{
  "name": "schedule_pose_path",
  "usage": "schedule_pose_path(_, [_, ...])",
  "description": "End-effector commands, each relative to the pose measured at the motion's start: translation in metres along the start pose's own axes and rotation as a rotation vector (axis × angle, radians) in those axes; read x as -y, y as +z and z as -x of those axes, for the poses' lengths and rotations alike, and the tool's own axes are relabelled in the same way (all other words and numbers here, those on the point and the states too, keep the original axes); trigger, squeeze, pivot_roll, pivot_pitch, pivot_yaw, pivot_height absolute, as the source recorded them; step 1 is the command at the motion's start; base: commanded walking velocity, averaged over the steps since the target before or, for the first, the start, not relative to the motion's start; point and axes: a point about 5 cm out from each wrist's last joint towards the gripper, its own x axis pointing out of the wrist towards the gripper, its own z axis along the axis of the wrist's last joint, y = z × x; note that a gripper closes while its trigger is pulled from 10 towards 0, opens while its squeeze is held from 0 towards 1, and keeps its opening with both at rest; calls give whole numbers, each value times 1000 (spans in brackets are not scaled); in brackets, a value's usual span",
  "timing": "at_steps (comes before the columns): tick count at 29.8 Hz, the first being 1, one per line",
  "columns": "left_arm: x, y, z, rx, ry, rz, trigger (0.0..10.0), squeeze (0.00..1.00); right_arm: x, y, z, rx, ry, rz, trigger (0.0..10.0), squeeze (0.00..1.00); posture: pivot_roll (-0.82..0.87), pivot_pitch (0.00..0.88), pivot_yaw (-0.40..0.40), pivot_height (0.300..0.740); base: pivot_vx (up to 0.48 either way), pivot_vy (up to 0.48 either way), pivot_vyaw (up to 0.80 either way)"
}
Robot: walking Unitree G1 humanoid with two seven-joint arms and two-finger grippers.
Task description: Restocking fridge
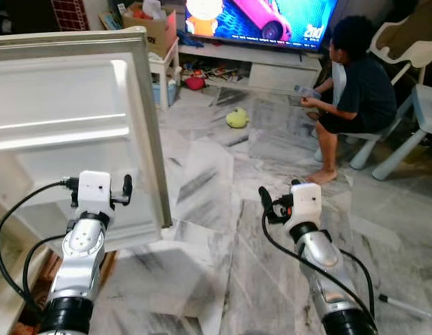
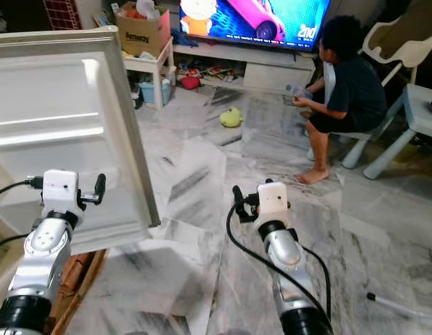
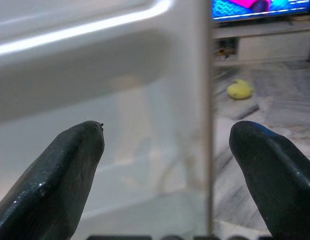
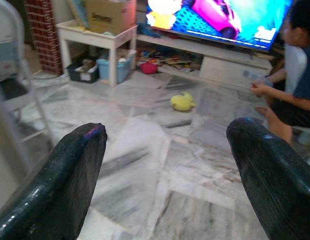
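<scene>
The fridge door (image 1: 69, 132) stands swung open on my left, its white inner panel with a moulded shelf ridge facing me. My left gripper (image 1: 100, 190) is raised just in front of the door's lower part, near its free edge. In the left wrist view its fingers (image 3: 59, 175) are spread wide, the door edge (image 3: 205, 115) runs between them, and they hold nothing. My right gripper (image 1: 280, 199) hovers open and empty over the marble floor, and its wrist view looks across the room between its fingers (image 4: 265, 165).
A person (image 1: 355, 91) sits on a small chair at the back right, facing a lit TV (image 1: 261, 21). A yellow toy (image 1: 236, 117) lies on the floor. A cardboard box (image 1: 151, 28) rests on a white side table. A thin white object (image 1: 404, 303) lies at bottom right.
</scene>
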Motion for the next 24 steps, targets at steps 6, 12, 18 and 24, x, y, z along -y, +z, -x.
schedule_pose_path(6, [6,1,-3,-3,15,9,10000,0,9,-4,2,-20,-23,5,10000,0,21,0,-40,740,366,0,0])
schedule_pose_path(12, [5,1,3,19,-5,72,10000,0,8,-5,3,-22,-19,2,10000,0,22,0,-38,740,0,0,0])
schedule_pose_path(18, [1,-7,21,5,-33,62,10000,0,9,-8,6,-26,-20,-3,10000,0,20,0,-24,740,0,0,0])
schedule_pose_path(24, [-1,-7,31,26,-16,14,10000,0,8,-10,7,-34,-15,2,10000,0,27,0,-27,740,0,0,0])
